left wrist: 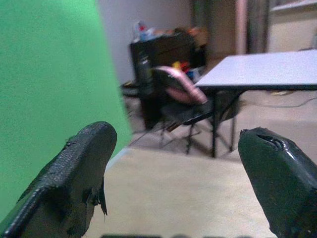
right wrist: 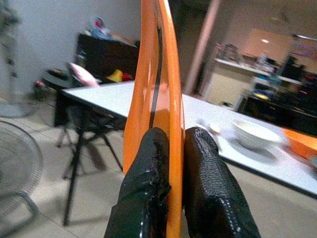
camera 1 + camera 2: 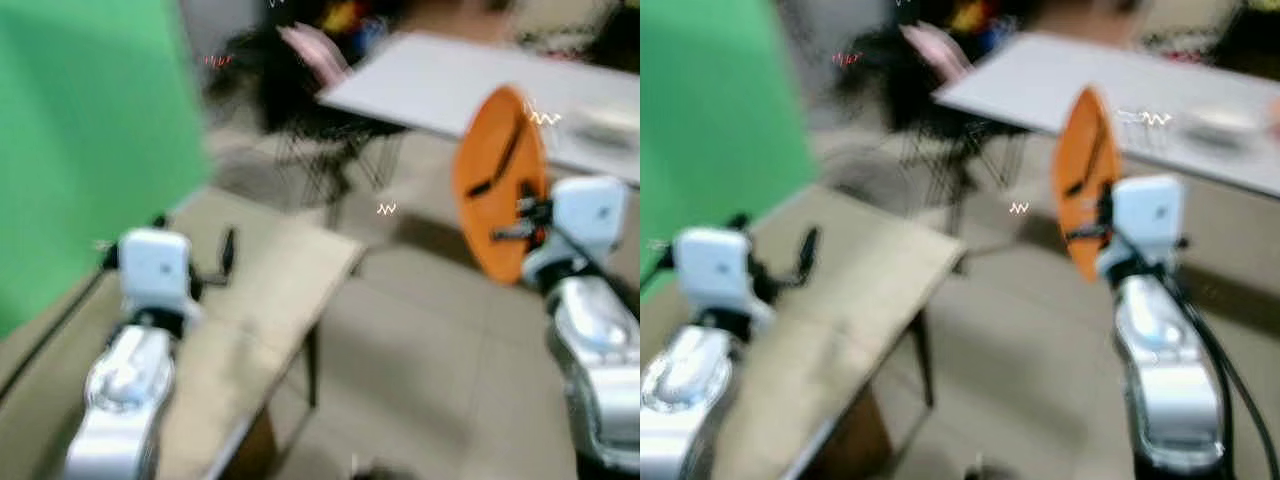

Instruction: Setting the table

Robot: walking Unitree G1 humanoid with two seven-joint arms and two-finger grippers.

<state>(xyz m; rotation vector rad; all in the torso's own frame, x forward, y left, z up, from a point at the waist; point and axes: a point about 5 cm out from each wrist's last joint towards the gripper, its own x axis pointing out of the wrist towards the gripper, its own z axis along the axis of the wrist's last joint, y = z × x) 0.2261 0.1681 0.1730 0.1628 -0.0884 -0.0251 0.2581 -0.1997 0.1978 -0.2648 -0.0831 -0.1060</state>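
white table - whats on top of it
On the white table sit a white bowl, part of an orange dish at the far end, and something small and pale. The orange plate in the right gripper covers a strip of the tabletop.

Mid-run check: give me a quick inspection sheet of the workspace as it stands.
Surface: grey rectangular table ahead; tan wooden table at left.
Job's things: round orange plate held on edge; white bowl and an orange dish on the grey table.
Clutter: nothing seen on the tan table.
Grippers: right gripper clamps the plate's rim; left gripper open above the tan table.
Cables: black cable along the right arm.
Surroundings: green screen, folding chair, dark cabinet.
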